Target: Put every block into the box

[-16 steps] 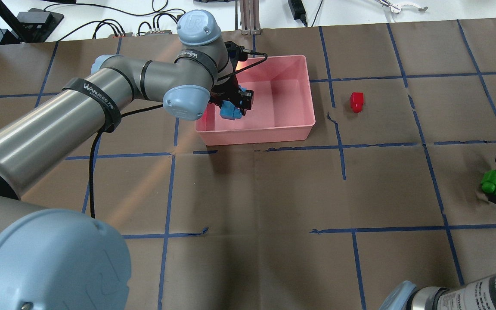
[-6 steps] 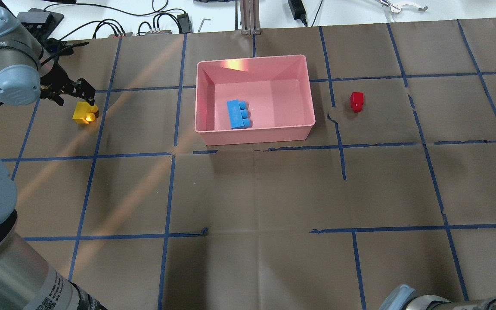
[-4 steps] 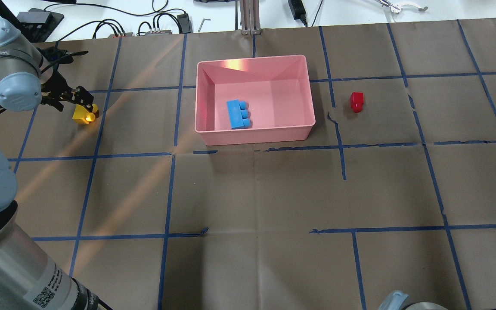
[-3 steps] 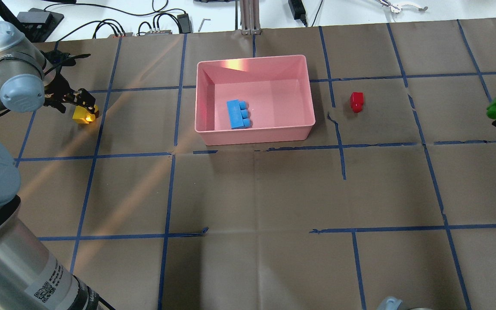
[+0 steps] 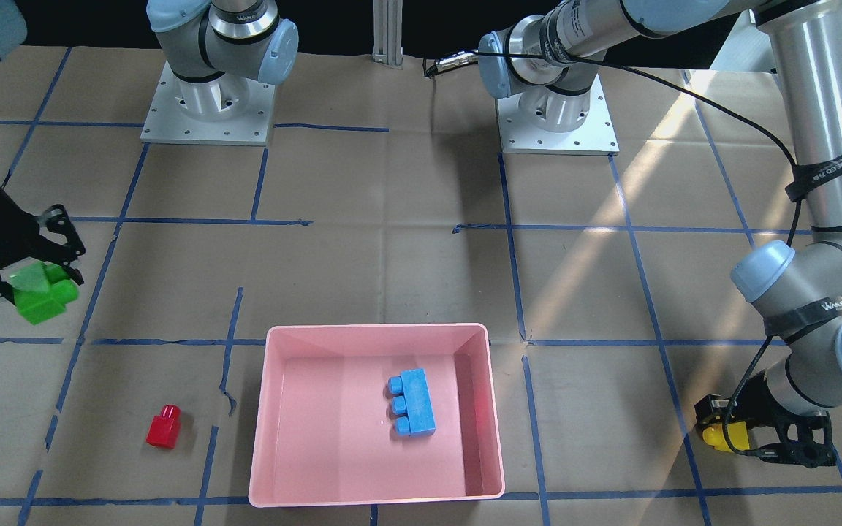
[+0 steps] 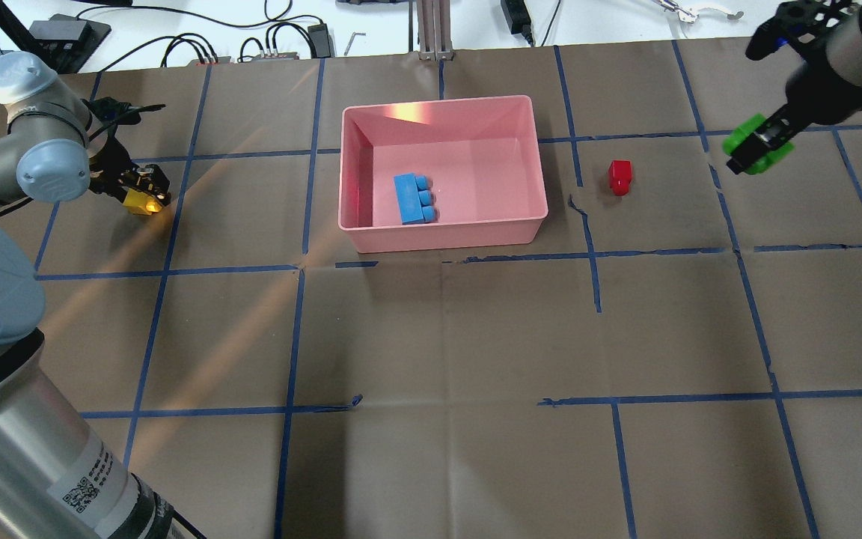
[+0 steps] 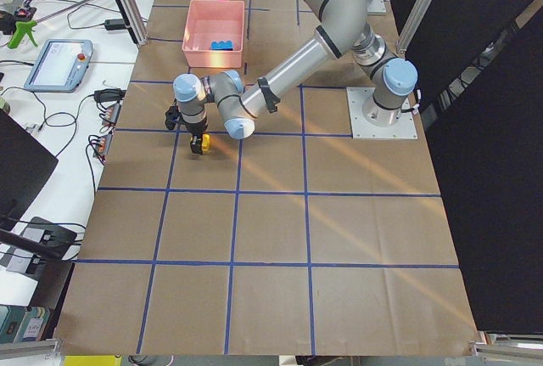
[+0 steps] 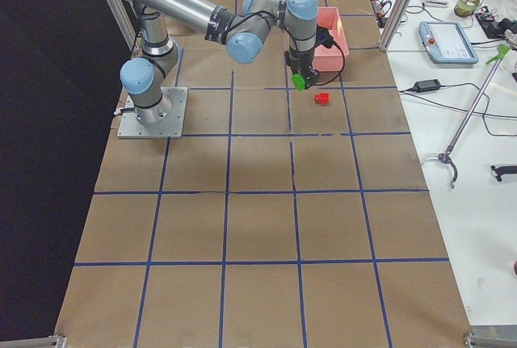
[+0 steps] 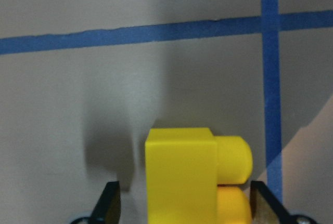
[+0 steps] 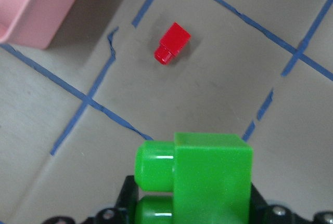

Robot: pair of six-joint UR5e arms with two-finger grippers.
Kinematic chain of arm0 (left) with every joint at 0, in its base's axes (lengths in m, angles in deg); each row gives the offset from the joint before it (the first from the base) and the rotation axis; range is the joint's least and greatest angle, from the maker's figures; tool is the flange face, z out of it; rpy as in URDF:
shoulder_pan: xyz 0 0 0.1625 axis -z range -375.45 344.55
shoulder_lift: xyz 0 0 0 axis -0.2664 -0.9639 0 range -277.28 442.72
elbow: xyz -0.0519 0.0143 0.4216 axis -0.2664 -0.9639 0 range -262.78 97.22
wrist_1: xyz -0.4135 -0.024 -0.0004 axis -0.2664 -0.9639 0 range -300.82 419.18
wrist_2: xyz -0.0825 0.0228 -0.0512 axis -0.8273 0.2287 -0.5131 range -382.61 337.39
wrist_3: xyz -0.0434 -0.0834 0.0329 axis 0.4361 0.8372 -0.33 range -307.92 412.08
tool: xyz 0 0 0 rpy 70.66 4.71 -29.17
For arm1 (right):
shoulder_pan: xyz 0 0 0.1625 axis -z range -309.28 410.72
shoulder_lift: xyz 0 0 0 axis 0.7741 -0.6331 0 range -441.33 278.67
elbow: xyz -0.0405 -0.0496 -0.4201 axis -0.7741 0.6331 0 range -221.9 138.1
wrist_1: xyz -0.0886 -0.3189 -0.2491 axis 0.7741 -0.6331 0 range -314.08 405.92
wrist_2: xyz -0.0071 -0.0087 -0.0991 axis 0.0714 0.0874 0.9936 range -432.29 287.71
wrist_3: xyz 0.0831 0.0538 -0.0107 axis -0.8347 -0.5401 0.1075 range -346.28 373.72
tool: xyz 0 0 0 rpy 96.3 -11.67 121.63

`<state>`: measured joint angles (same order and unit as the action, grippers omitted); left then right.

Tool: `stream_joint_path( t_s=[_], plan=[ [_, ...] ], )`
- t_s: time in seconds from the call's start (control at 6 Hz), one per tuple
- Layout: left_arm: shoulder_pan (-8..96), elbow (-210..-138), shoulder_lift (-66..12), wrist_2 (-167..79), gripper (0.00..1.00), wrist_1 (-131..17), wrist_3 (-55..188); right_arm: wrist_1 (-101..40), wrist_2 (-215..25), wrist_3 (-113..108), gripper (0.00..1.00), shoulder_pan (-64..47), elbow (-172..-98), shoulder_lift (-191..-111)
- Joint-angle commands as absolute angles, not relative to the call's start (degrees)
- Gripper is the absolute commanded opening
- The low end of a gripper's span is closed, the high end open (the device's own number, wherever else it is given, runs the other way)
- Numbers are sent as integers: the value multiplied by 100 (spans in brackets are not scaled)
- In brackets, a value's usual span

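Observation:
The pink box [image 6: 442,233] [image 5: 319,446] holds the blue block [image 6: 412,198] [image 5: 412,402]. The red block [image 6: 619,177] [image 5: 164,426] [image 10: 171,43] lies on the table right of the box. My left gripper [image 6: 142,195] [image 9: 187,203] is open, down at the table, with a finger on each side of the yellow block [image 6: 141,202] [image 5: 721,437] [image 9: 182,177]. My right gripper [image 6: 754,148] [image 5: 37,288] is shut on the green block [image 6: 759,142] [image 10: 208,180] and holds it in the air, right of the red block.
Brown paper with a blue tape grid [image 6: 595,254] covers the table. Cables and small devices [image 6: 266,45] lie along the far edge beyond the paper. The arm bases [image 5: 205,109] [image 5: 556,117] stand at the robot's side.
My left gripper let the blue block go in the box, moved left and came down around the yellow block. My right gripper lifted the green block and carried it towards the box.

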<state>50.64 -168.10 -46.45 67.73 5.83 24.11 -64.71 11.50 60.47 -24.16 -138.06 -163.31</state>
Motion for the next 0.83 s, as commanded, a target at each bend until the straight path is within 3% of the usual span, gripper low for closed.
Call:
stream_joint_path(
  t_s=[0.0,0.33,0.5,0.67],
  plan=[
    [5064,-16864,-4552,6765,23,557,2421,-6483,1173,3966,40,-3719,-12992,-15600],
    [5134,-16882,-4306,6757,17,339,2474,-6456,1226,2214,40,-4767,-11946,-14563],
    [5143,-16900,-4244,6765,0,154,2466,-6517,1235,1876,40,-5024,-11872,-14062],
    [5135,-16900,-4243,6765,0,161,2457,-6500,1235,1673,40,-5044,-11897,-13814]
  ],
)
